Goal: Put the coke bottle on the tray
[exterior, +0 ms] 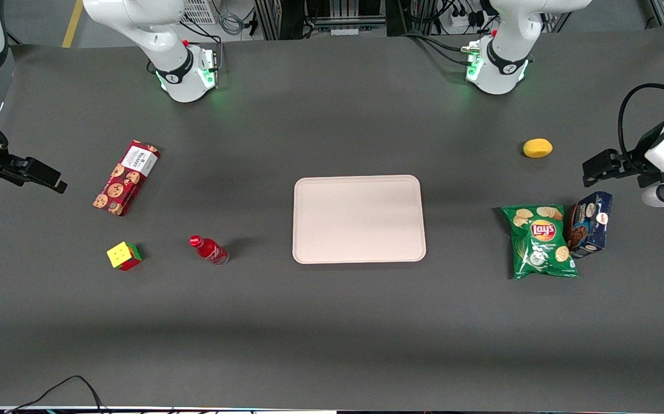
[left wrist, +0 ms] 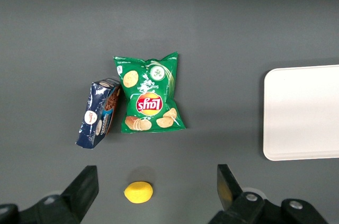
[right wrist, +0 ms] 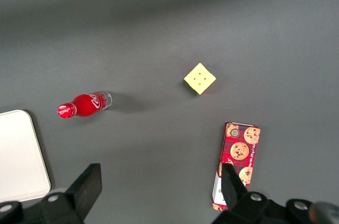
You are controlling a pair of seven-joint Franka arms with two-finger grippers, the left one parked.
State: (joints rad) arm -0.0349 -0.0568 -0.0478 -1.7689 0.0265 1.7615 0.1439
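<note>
Front view, coke bottle (exterior: 209,250) near tray (exterior: 359,256) rim, gripper (exterior: 50,179) jaws apart, aloft.

White glossy arm (exterior: 153,34), rounded housings, black band at joint, red button. Base (exterior: 191,75) glowing green, black cables trailing. End effector (right wrist: 159,189) matte black, two blocky fingers (right wrist: 87,184) spread wide, round silver screws on mount.
</note>
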